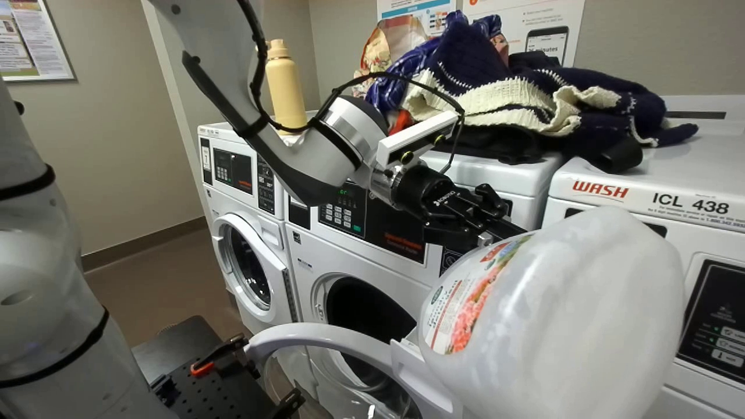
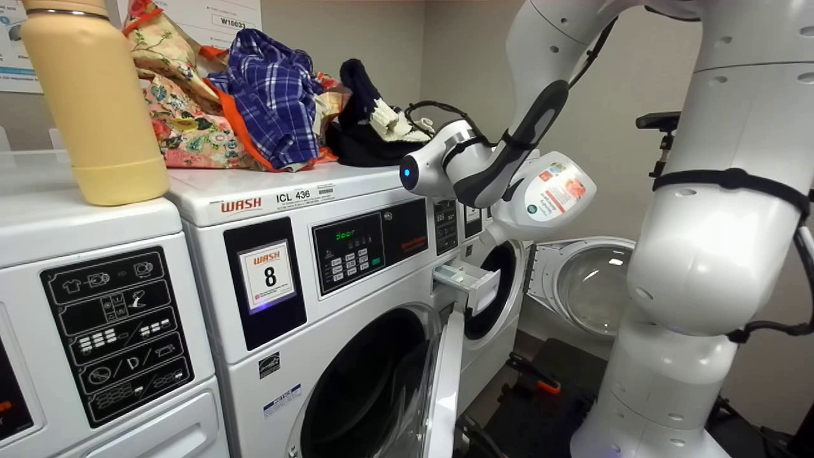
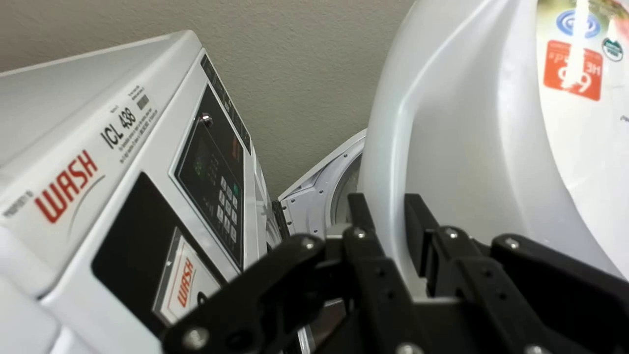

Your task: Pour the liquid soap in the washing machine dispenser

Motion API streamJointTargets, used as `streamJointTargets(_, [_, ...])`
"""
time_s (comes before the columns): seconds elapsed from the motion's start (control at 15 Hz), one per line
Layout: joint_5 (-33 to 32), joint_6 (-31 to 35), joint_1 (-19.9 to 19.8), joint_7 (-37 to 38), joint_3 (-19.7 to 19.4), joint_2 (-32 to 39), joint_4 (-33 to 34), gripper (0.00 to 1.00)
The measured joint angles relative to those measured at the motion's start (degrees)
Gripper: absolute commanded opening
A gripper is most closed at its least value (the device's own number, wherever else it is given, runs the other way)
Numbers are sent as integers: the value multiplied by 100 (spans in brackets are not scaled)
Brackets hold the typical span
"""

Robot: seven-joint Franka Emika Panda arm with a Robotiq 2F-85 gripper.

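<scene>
The liquid soap jug [image 1: 553, 314] is large and white with a coloured label. In an exterior view the jug [image 2: 553, 194] is tilted, its narrow end pointing down and left above the dispenser [image 2: 467, 280]. The dispenser drawer is pulled out of the washing machine [image 2: 356, 305]; the jug's narrow end is apart from it. My gripper [image 1: 495, 233] is shut on the jug's handle. In the wrist view the gripper [image 3: 386, 211] has a finger on each side of the handle, and the jug [image 3: 457, 147] fills the right. I cannot tell whether liquid is flowing.
The washer's round door [image 2: 450, 388] stands open below the drawer. A neighbouring washer's door [image 2: 598, 286] is open too. Clothes [image 2: 273, 102] and a tan bottle [image 2: 102, 108] sit on the machine tops. A black mount with clamps [image 1: 201, 372] is by the robot base.
</scene>
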Motion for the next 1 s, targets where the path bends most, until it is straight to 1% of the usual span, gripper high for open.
streamJointTargets(0.8, [-117,0,1,4,0,21,0,6])
streamJointTargets(1.0, [-117,5,1,102,0,14,8,6])
